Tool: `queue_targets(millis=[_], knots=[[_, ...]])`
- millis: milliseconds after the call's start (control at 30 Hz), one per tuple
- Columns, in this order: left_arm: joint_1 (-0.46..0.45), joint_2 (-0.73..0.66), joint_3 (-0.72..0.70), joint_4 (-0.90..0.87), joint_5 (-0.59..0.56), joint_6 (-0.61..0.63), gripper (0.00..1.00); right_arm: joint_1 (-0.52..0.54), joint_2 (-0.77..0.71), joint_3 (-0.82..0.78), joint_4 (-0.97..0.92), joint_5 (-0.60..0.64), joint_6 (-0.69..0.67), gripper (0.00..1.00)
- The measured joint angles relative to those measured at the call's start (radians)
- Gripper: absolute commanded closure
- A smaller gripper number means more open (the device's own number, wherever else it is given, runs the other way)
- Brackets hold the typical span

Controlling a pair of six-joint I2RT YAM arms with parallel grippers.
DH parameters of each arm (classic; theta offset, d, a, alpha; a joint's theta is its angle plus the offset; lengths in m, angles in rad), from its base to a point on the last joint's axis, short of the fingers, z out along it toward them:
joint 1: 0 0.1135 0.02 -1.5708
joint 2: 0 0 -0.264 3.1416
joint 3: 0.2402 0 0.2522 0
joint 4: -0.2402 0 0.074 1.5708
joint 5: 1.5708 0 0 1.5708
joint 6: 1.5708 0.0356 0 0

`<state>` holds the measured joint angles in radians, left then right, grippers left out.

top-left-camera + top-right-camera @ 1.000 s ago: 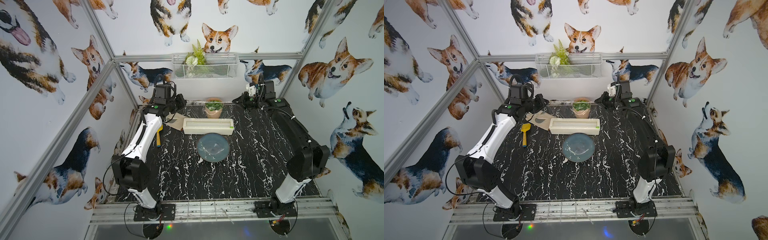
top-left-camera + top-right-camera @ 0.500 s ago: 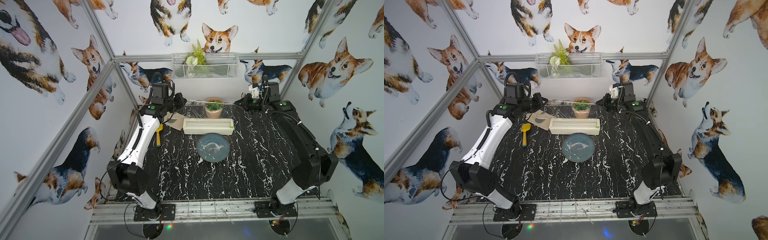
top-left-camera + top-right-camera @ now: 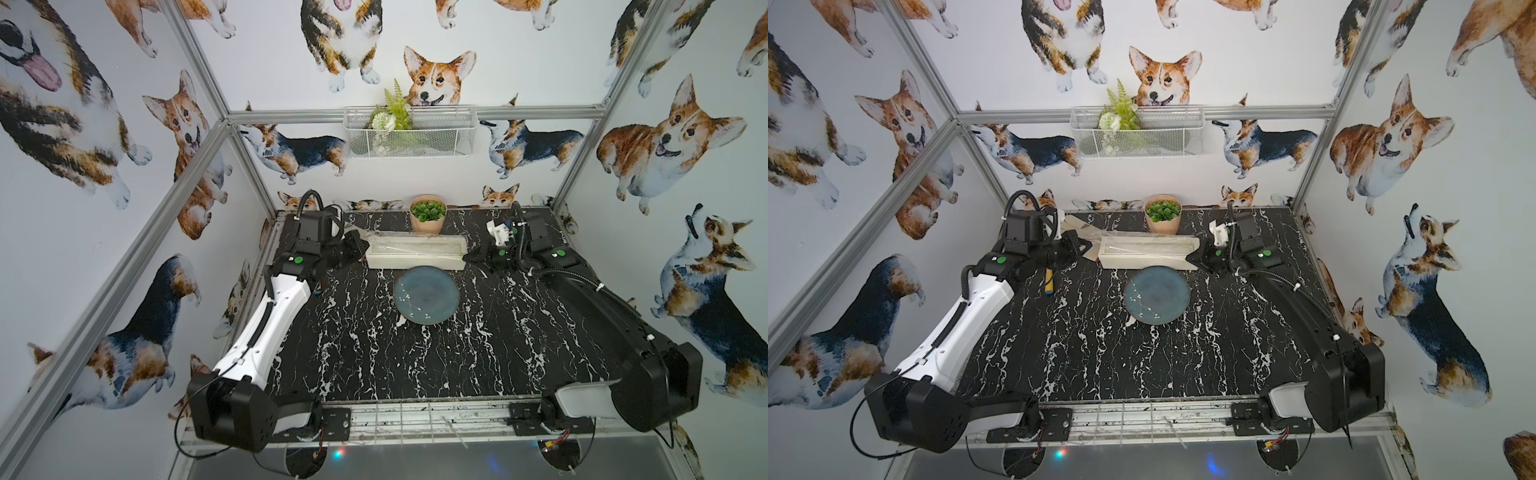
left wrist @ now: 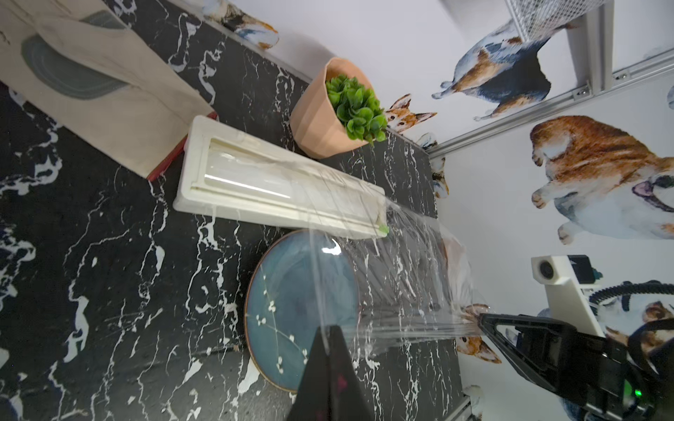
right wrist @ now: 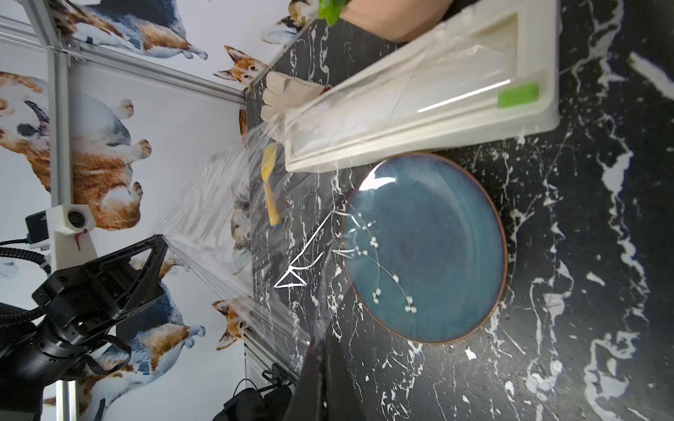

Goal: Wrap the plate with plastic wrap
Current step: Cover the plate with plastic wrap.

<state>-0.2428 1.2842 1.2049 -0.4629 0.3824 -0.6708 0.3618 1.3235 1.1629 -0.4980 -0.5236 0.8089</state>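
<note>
My left pincer (image 3: 358, 246) and right pincer (image 3: 468, 257) are both clenched on the plastic wrap (image 4: 401, 291), one at each end of the dispenser box (image 3: 415, 254). In the last second they have dropped from higher up behind the box to its level. The sheet now stretches low, out over the box's front side. I judge the film is drawn out and ready to lay down. It is clear, glossy and crinkled, pulled into taut streaks at each pincer tip. The plate (image 3: 427, 296), round, blue-grey and pale-specked, lies on the table (image 3: 374, 353) just in front of the box, not yet covered.
</note>
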Motion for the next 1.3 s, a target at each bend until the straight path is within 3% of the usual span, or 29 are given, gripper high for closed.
queue_targets(millis=[433,833,1000,1300], knots=[[-0.057,-0.228,-0.414,0.027,0.014,-0.044,1.00,0.075,-0.225,-0.409,0.038,0.029,0.021,1.00],[-0.197,-0.374,-0.651,0.048,-0.065,-0.139,1.00,0.118,-0.308,-0.596,0.060,0.089,0.045,1.00],[-0.214,-0.361,-0.725,0.075,-0.082,-0.161,1.00,0.121,-0.276,-0.633,0.083,0.108,0.047,1.00],[-0.233,-0.199,-0.740,0.167,-0.109,-0.167,1.00,0.121,-0.149,-0.642,0.127,0.158,0.032,1.00]])
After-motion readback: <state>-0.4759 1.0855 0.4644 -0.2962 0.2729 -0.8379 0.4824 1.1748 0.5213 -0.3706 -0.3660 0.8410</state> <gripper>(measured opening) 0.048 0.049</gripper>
